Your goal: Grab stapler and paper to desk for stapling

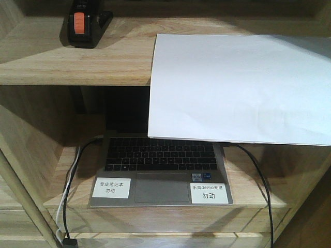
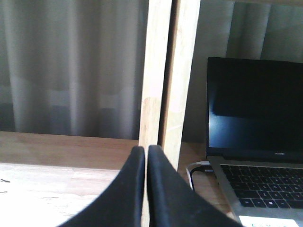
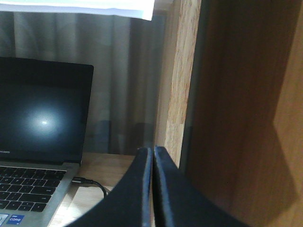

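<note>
Nothing fetched yet: my left claw (image 2: 146, 151) and right claw (image 3: 153, 151) sit pressed together, empty. Next I spread one for the stapler (image 1: 85, 23), back left on the shelf (image 1: 77, 62).

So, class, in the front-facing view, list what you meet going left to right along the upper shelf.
Small black stapler with an orange patch → plain white rectangular paper sheets.
</note>
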Controlling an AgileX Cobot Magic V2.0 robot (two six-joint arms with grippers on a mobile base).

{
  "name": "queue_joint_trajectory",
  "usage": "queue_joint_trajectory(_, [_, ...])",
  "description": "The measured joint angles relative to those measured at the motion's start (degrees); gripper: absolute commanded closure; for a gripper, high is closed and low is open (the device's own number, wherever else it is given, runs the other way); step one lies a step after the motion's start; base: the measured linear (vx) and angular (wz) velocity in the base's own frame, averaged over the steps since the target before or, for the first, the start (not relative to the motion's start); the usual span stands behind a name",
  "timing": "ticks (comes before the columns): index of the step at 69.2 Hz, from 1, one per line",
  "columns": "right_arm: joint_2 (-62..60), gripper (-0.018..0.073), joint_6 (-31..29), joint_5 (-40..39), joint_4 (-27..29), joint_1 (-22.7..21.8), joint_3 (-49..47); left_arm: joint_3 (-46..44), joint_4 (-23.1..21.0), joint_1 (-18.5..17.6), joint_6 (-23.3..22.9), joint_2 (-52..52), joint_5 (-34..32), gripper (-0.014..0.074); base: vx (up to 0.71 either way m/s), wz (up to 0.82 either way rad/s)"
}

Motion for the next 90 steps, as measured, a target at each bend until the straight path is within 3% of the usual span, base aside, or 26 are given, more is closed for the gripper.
queue_joint_trajectory(90, [0.0, 0.0569, 0.0, 0.0, 0.0, 0.0, 0.0, 0.0, 0.0, 0.0, 0.0, 0.0, -0.52, 0.0603, 0.0, 0.0])
